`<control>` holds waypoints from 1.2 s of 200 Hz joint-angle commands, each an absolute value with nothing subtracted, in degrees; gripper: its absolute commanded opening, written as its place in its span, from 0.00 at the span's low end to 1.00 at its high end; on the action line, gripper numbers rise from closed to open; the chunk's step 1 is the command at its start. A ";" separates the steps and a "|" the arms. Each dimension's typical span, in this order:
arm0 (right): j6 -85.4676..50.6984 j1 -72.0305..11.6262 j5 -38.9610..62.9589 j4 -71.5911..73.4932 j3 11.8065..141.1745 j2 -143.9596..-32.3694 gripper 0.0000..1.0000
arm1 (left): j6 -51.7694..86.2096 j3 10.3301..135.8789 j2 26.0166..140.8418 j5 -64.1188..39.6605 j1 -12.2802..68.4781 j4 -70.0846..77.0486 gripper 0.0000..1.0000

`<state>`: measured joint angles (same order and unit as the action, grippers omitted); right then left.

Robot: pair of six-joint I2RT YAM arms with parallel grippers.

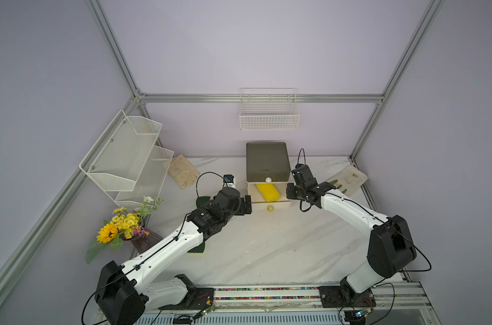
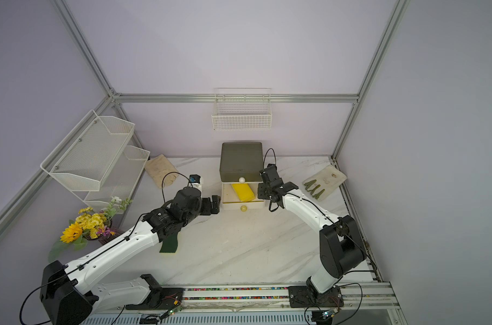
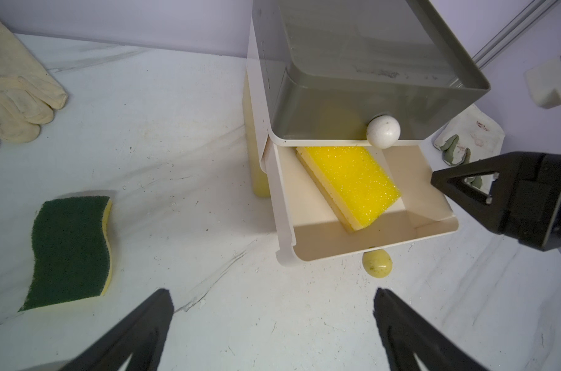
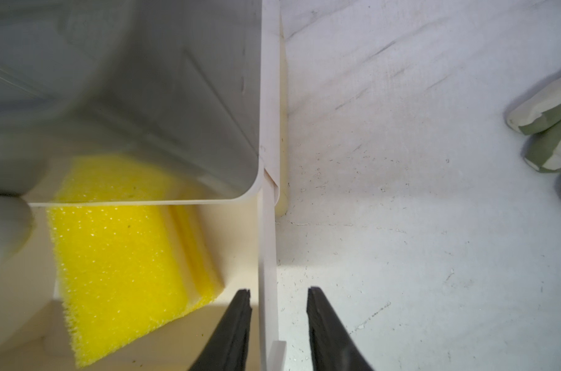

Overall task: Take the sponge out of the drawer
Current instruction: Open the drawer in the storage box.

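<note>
The yellow sponge (image 1: 268, 192) (image 2: 242, 192) (image 3: 349, 183) (image 4: 118, 257) lies slantwise in the cream lower drawer (image 1: 258, 205) (image 3: 285, 205), which stands pulled out. My right gripper (image 1: 289, 194) (image 2: 261, 192) (image 4: 277, 294) straddles the drawer's right side wall (image 4: 267, 257). One finger is inside, one outside, and a narrow gap shows on each side, so it is open and holds nothing. My left gripper (image 1: 246, 206) (image 2: 213, 204) (image 3: 272, 294) hovers wide open over bare table at the drawer's front left corner, empty.
The grey upper drawer (image 1: 267, 161) is shut above the open one. A green scouring sponge (image 2: 168, 244) (image 3: 70, 250) lies under my left arm. A cream glove (image 1: 182, 171), a green-tipped glove (image 1: 346, 180), flowers (image 1: 123, 225), a wire rack (image 1: 126, 157) and a wall basket (image 1: 268, 112) surround the area.
</note>
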<state>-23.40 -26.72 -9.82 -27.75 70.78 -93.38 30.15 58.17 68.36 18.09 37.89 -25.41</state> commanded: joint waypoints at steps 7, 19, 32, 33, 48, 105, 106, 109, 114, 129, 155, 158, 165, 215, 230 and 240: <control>-24.08 -27.59 -11.42 -28.48 72.25 -94.73 0.28 | 24.01 61.67 67.41 16.15 35.11 -28.21 1.00; -24.26 -27.90 -11.59 -28.47 72.49 -95.18 0.26 | 22.60 61.70 67.25 16.17 34.15 -28.22 1.00; -24.40 -28.20 -12.23 -28.89 72.84 -95.60 0.23 | 21.21 61.38 67.10 16.17 33.49 -27.75 1.00; -24.37 -28.25 -12.31 -28.86 72.90 -95.61 0.23 | 21.02 61.32 67.13 16.17 33.44 -27.72 1.00; -24.37 -28.84 -12.83 -29.24 73.18 -96.13 0.17 | 19.60 60.66 67.29 16.26 32.81 -26.98 1.00; -25.75 -30.17 -14.54 -31.05 73.41 -96.87 0.02 | 17.46 57.90 68.37 17.02 31.73 -24.46 1.00; -25.84 -30.16 -14.61 -31.04 73.36 -96.82 0.02 | 17.43 57.82 68.33 17.08 31.73 -24.40 1.00; -25.89 -30.21 -14.59 -31.03 73.31 -96.77 0.02 | 17.47 57.68 68.34 17.11 31.66 -24.29 1.00; -25.99 -30.31 -14.57 -31.03 73.23 -96.61 0.01 | 17.40 57.43 68.38 17.17 31.68 -24.18 1.00; -26.26 -30.49 -14.67 -31.30 72.82 -96.24 0.00 | 17.60 56.91 68.29 17.16 31.56 -23.95 1.00; -26.65 -30.71 -14.29 -30.95 71.48 -95.17 0.00 | 17.66 56.52 67.94 17.08 31.49 -23.84 1.00; -26.63 -30.76 -14.20 -30.86 71.30 -95.04 0.00 | 17.58 56.51 67.94 17.21 31.42 -23.82 1.00; -26.77 -30.85 -14.02 -30.60 70.86 -94.63 0.00 | 17.55 56.43 67.93 17.18 31.29 -23.83 1.00; -27.25 -31.54 -13.46 -30.26 67.82 -91.72 0.00 | 17.75 56.43 68.00 16.89 30.94 -23.82 1.00; -27.32 -31.59 -13.28 -30.14 66.89 -90.74 0.00 | 17.81 56.34 68.03 16.87 30.78 -23.75 1.00; -27.42 -31.58 -13.07 -29.93 66.29 -90.15 0.00 | 17.88 56.34 68.02 16.65 30.65 -23.73 1.00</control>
<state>-26.79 -31.16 -13.47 -28.45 68.14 -92.47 18.39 56.29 68.66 16.73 31.18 -26.06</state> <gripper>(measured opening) 0.068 0.997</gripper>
